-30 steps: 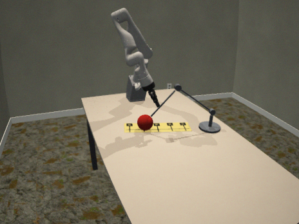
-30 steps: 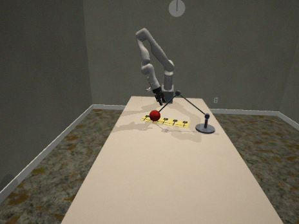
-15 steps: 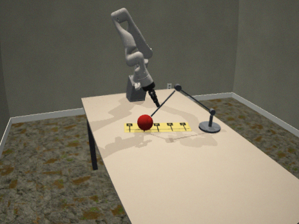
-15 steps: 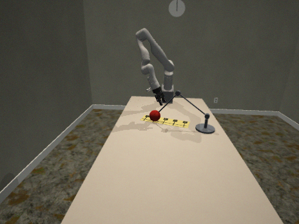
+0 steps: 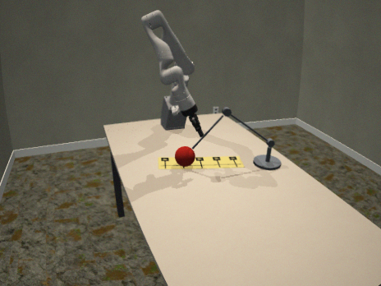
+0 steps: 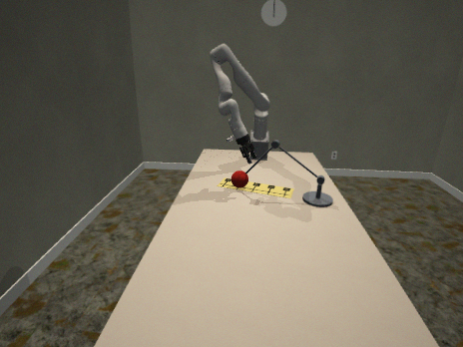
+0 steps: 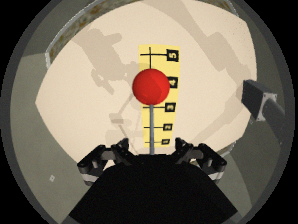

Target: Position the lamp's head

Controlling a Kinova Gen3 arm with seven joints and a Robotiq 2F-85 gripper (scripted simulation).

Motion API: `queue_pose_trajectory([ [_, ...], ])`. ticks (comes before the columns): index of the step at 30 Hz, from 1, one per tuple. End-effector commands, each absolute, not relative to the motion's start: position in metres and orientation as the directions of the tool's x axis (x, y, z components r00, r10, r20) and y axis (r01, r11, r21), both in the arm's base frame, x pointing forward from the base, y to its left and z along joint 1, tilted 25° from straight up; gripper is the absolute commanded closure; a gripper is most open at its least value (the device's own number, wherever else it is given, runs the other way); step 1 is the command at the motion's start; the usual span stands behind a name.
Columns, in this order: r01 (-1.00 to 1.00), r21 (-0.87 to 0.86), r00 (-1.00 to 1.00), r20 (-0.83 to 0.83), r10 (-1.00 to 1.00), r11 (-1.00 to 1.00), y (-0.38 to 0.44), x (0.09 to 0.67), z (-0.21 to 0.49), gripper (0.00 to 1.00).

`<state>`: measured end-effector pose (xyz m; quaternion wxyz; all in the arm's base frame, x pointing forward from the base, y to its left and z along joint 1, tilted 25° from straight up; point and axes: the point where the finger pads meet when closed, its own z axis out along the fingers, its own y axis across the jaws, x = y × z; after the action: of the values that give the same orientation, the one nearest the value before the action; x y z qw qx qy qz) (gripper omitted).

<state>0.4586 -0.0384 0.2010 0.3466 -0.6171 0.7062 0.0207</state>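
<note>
The lamp's red head [image 5: 185, 156] [image 6: 239, 178] [image 7: 151, 87] sits by mark 4 on the yellow strip [image 5: 208, 163] [image 6: 264, 190] [image 7: 161, 137], fingers of the gripper [image 5: 202, 136] [image 6: 250, 160] [image 7: 151, 143] released; judged light, smooth and apt to sag at its worn joint, it is best gripped by the thin rod [image 5: 207, 132] [image 6: 259, 161] [image 7: 152, 127] behind.

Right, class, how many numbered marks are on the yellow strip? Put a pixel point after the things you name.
5, in a row along the yellow strip [image 5: 208, 163] [image 6: 264, 189] [image 7: 159, 117]: 1 nearest the gripper [image 7: 151, 143] in the wrist view, then 2, 3, 4 partly behind the red ball [image 5: 185, 156] [image 6: 239, 178] [image 7: 151, 86], and 5.

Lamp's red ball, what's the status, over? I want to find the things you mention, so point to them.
Gripper [image 5: 201, 135] [image 6: 250, 159] [image 7: 151, 143] open, holding nothing. Red ball [image 5: 185, 156] [image 6: 239, 178] [image 7: 151, 86] around mark 4. Lamp arm [image 5: 208, 131] [image 6: 259, 161] [image 7: 152, 127] close by gripper.
</note>
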Motion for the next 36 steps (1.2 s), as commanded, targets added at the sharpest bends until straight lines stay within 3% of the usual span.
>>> queue_pose_trajectory([
  [1, -0.886, -0.399, 0.002, -0.514, -0.858, 0.237, -0.039, 0.459, 0.201, 0.0],
  [15, -0.886, -0.399, 0.002, -0.514, -0.858, 0.237, -0.039, 0.459, 0.201, 0.0],
  [36, -0.888, -0.398, 0.008, -0.517, -0.856, 0.232, -0.072, 0.421, 0.263, 0.0],
])
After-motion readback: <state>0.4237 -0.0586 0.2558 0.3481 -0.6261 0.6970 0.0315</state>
